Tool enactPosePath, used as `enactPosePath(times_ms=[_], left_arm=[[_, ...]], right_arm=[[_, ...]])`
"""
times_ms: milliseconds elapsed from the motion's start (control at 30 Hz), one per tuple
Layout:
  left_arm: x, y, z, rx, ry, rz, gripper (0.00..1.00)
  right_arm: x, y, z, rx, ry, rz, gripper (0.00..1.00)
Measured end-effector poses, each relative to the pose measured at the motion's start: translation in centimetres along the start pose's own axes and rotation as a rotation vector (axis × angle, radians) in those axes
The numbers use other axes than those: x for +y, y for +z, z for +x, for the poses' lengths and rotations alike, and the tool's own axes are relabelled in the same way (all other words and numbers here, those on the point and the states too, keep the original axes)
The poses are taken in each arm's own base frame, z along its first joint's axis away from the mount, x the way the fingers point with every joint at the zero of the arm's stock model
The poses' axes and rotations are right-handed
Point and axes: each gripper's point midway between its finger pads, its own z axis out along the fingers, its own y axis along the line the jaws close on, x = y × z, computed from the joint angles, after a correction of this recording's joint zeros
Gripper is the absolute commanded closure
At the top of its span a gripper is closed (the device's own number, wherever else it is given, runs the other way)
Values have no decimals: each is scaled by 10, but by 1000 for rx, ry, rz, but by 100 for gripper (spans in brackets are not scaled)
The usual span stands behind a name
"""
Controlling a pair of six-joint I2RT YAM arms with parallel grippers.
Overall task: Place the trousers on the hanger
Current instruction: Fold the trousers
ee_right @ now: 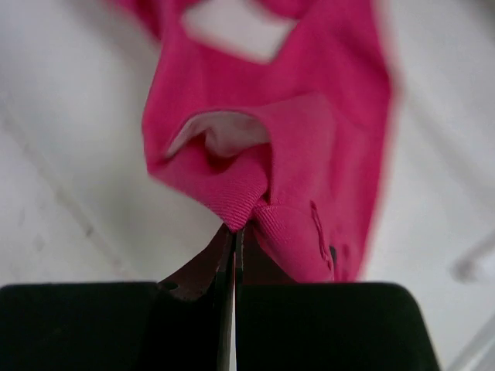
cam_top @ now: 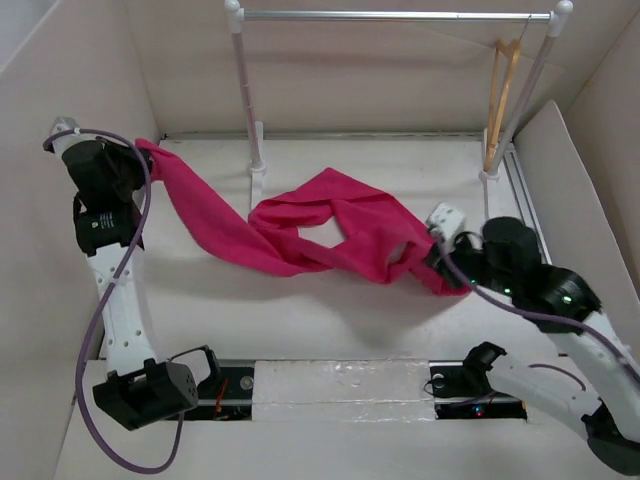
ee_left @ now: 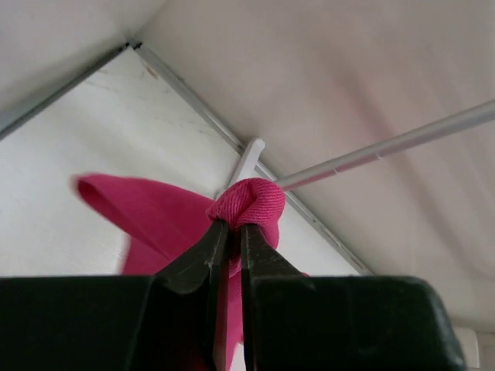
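Note:
The magenta-pink trousers (cam_top: 330, 235) stretch across the table between both arms, twisted in the middle around a gap. My left gripper (cam_top: 140, 158) is shut on one end of a leg and holds it raised at the far left; the pinched cloth (ee_left: 247, 202) bulges above its fingertips (ee_left: 232, 226). My right gripper (cam_top: 437, 258) is shut on the waist end at the right; the folded edge of the trousers (ee_right: 255, 201) sits in its closed tips (ee_right: 234, 230). The light-tan wooden hanger (cam_top: 503, 100) hangs by its hook on the rack rail at the far right.
A rack with white posts (cam_top: 246, 100) and a grey metal rail (cam_top: 395, 16) stands at the back; the rail (ee_left: 394, 143) also shows in the left wrist view. Beige walls enclose the table. A metal track (cam_top: 525, 195) runs along the right side.

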Motion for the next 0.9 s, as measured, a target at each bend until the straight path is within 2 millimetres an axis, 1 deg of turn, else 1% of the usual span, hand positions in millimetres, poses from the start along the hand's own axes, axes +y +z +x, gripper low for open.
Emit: enactPosePath(times_ms=[33, 67, 100, 133, 167, 200, 233, 267, 333, 367, 433, 467, 500, 533, 567, 600, 667, 700, 733, 767, 800, 833, 867, 900], left_arm=[[-6, -5, -14, -43, 10, 2, 100], [-9, -9, -19, -64, 19, 2, 94], [-7, -9, -18, -67, 22, -13, 88], [-2, -10, -15, -59, 22, -39, 77], [5, -8, -11, -50, 23, -70, 51], [14, -5, -6, -38, 26, -104, 39], [24, -2, -1, -30, 21, -138, 26], [33, -1, 4, -22, 19, -171, 24], [46, 0, 13, -7, 19, -213, 26], [50, 0, 17, -1, 22, -221, 31], [51, -2, 25, 16, 41, -218, 33], [45, -2, 32, 29, 60, -200, 37], [36, -3, 41, 49, 79, -172, 39], [22, -3, 57, 84, 107, -130, 39], [4, -3, 77, 130, 140, -74, 39], [-15, -3, 101, 183, 178, -22, 39], [-47, -3, 158, 295, 260, 59, 37], [-59, -4, 190, 357, 297, 88, 37], [-65, -5, 219, 418, 326, 106, 37], [-68, -5, 248, 479, 350, 117, 35], [-63, -4, 273, 527, 363, 115, 35], [-51, -2, 293, 568, 371, 94, 34], [-45, 0, 302, 582, 352, 79, 32], [-14, 1, 318, 625, 371, 14, 32]], right_arm=[[25, 16, 27, 69, -5, -120, 100], [46, 27, 54, 144, -9, -213, 100], [68, 35, 89, 248, -9, -314, 100], [91, 38, 127, 376, -8, -416, 99], [105, 35, 155, 474, -5, -483, 72], [118, 28, 180, 565, 4, -547, 56], [121, 25, 187, 588, 0, -568, 32], [130, 9, 205, 673, 7, -623, 29], [133, 0, 202, 670, 9, -645, 24], [131, -1, 196, 652, 13, -633, 22], [119, 4, 181, 602, 12, -564, 26], [108, 10, 172, 576, 26, -502, 48], [96, 18, 166, 552, 43, -442, 73], [81, 27, 162, 535, 73, -366, 96], [66, 36, 162, 531, 107, -300, 100], [50, 44, 165, 537, 163, -243, 100], [12, 61, 173, 519, 300, -118, 100], [-12, 66, 182, 508, 370, -35, 92], [-34, 67, 193, 487, 453, 45, 80], [-49, 64, 201, 475, 512, 112, 61], [-62, 60, 209, 464, 567, 169, 55], [-70, 57, 214, 453, 609, 206, 50], [-75, 57, 216, 442, 638, 228, 37], [-78, 59, 216, 430, 654, 240, 36]])
